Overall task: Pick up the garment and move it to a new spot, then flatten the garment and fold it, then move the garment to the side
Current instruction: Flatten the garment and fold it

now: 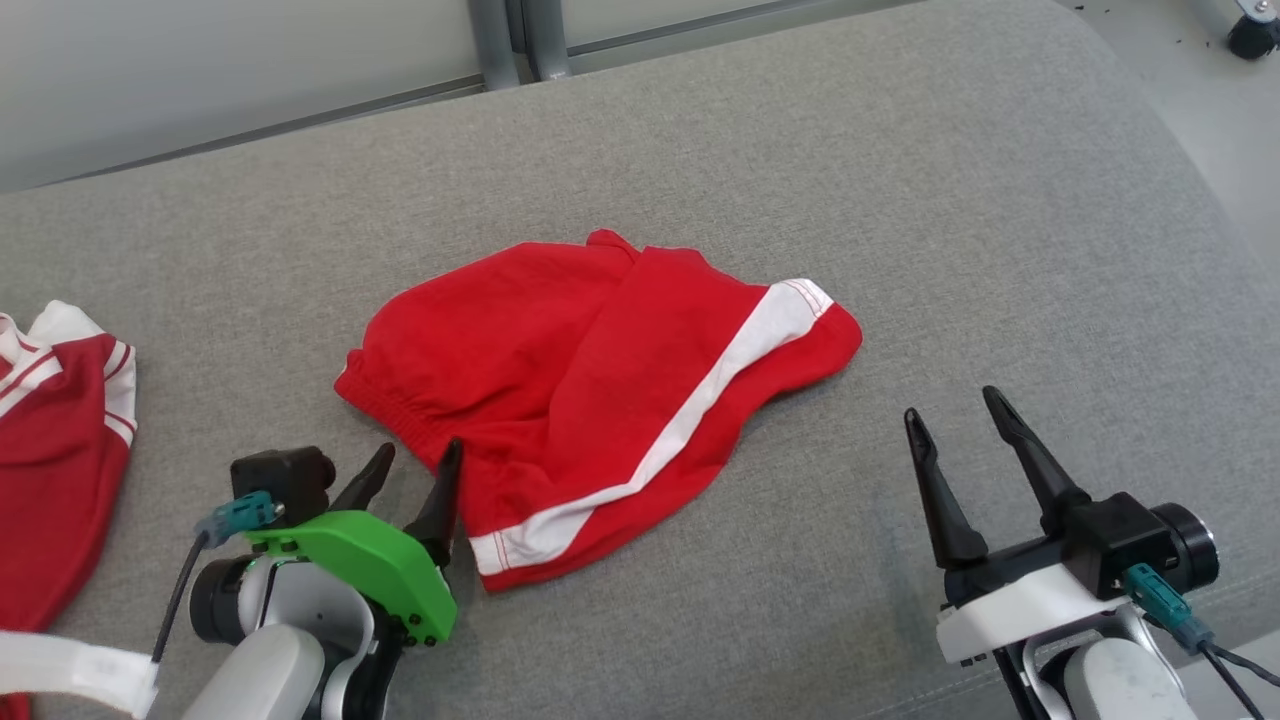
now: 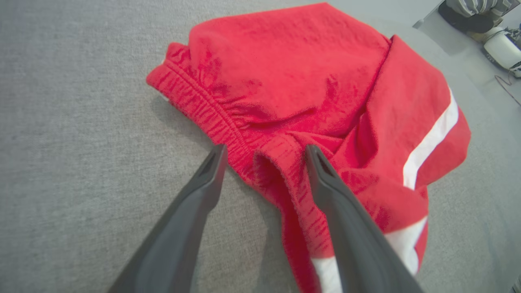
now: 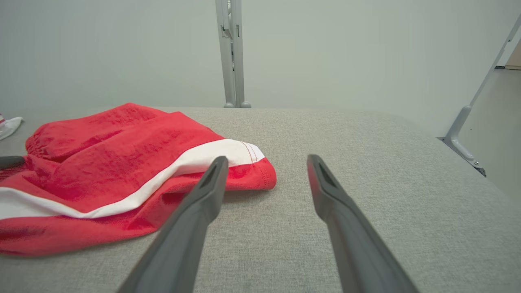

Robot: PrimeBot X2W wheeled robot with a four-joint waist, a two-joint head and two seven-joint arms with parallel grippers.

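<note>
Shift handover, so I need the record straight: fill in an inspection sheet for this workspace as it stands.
Surface: grey fabric top, rounded at the far right corner.
Job's things: red shorts with a white stripe, rumpled, lying mid-surface.
Clutter: second red-and-white garment at the left edge.
Grippers: left gripper open, a waistband fold between its fingers; right gripper open over bare fabric, apart from the shorts.
Cables: left wrist cable and right wrist cable, dark, each with a teal plug.
Surroundings: pale wall, metal post, caster on the floor.
</note>
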